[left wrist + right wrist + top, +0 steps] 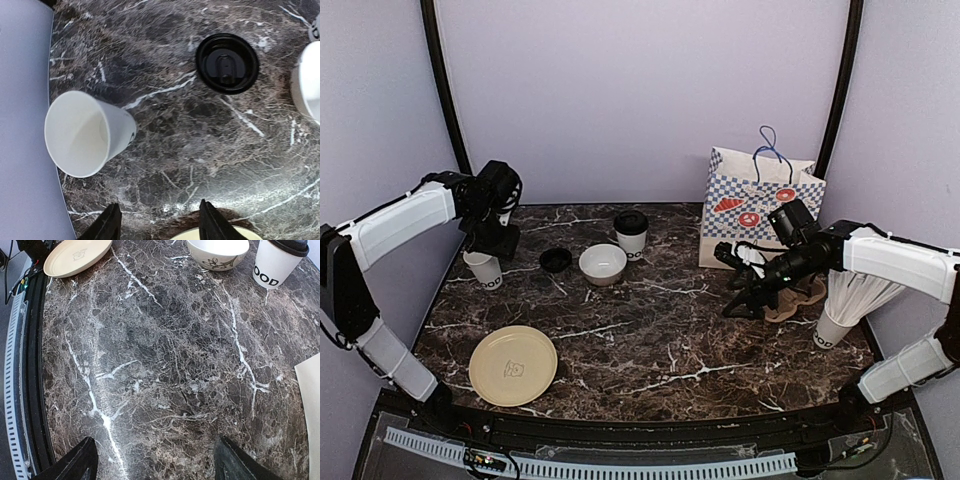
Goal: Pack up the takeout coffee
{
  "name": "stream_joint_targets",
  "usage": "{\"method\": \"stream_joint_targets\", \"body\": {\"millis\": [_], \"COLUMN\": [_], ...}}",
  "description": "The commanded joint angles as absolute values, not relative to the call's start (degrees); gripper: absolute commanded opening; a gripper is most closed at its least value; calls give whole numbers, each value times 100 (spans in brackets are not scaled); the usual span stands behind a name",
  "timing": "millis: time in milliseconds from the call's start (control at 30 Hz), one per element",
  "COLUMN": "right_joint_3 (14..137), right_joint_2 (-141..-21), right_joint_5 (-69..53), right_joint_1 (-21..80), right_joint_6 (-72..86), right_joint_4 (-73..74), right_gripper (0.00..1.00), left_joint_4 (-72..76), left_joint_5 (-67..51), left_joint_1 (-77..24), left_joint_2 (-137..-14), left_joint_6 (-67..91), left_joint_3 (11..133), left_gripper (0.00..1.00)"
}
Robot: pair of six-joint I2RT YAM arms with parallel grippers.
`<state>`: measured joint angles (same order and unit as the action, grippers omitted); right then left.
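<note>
Left pincer (159, 222), jaws apart, hangs near lidless cup (85, 132) at table (165, 130) edge.

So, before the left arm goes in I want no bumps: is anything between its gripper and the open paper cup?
Nothing visible. In the left wrist view only bare marble lies between the left gripper and the open cup; the loose black lid sits off to one side, clear of that path.
</note>
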<state>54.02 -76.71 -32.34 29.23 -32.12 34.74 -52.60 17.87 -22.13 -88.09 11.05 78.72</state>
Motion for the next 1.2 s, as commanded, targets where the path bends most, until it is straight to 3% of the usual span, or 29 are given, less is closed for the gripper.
{"method": "stream_joint_targets", "body": {"millis": [0,300,433,600,833,1067,1167], "right_joint_3": [5393,5370,5361,5344,5353,5386,5389], "right_joint_2": [-7666,-7663,-7671,-7680,-7742,-7822,-7851], "right_joint_5": [-3301,-3210,-3170,-3155,-3182,-3184,-3131], "right_joint_1": [2900,2898,2897,2898,2900,2899,2893], "right_joint_6": [-3270,-3261,-3261,-3261,-3261,-3261,-3256], "right_joint_4": [3493,3484,3475,3472,3489,3490,3488], "right_gripper": [80,80,80,80,80,80,80], "left_joint_4": [-5234,-4735,-4690,-4543,-4584,-4997,-5210], "left_joint_5": [1769,1721,1680,1760,1668,1502,1520], "left_joint_1": [-1769,-1253,-1150,-1050,-1020,-1155,-1636], "left_joint_2": [-8669,-9226,-9489,-9637,-9787,-9316,-8965], "left_joint_6": [1049,697,599,492,294,253,192], "left_joint_3": [7632,7831,7896,7827,7918,8087,8263], "left_gripper": [56,55,44,38,14,0,0]}}
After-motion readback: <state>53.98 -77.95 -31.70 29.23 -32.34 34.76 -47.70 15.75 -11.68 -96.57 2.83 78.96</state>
